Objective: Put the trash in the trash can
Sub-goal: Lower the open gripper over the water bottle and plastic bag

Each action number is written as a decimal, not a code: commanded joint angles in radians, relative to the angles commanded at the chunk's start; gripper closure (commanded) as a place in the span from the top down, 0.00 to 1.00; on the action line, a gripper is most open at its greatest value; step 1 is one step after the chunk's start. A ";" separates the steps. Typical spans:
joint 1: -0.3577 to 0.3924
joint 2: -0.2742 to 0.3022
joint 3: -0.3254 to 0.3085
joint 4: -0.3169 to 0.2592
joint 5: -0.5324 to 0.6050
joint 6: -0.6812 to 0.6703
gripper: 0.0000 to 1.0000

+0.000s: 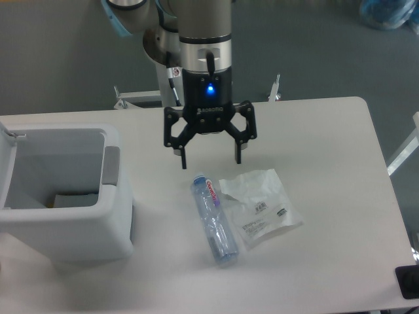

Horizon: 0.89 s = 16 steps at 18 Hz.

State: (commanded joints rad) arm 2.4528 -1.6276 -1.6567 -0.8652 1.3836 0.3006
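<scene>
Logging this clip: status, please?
Gripper open, above table. Bottle and plastic bag lying on table, untouched. Trash can at image left, path clear.

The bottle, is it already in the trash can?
No, the bottle lies on the table beside the bag, outside the trash can.

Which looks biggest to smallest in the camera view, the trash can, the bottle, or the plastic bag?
1. Trash can, by far the largest.
2. Plastic bag, wider, crumpled flat.
3. Bottle, slim; about as long as the bag, so those two are close.
</scene>
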 joint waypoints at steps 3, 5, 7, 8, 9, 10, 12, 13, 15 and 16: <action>0.006 0.000 0.002 0.006 0.003 0.020 1.00; 0.011 0.000 0.000 0.008 0.008 0.028 1.00; 0.017 -0.002 0.002 0.011 0.005 0.028 1.00; 0.020 -0.005 0.005 0.014 0.005 0.026 1.00; 0.026 -0.011 0.006 0.021 0.003 0.026 1.00; 0.025 -0.017 0.005 0.041 0.003 0.026 1.00; 0.025 -0.041 -0.015 0.106 0.003 0.026 1.00; 0.025 -0.049 -0.024 0.135 0.003 0.026 1.00; 0.025 -0.069 -0.031 0.159 0.006 0.025 1.00; 0.025 -0.081 -0.031 0.160 0.008 0.016 1.00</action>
State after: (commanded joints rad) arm 2.4774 -1.7087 -1.6874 -0.7056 1.3913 0.3161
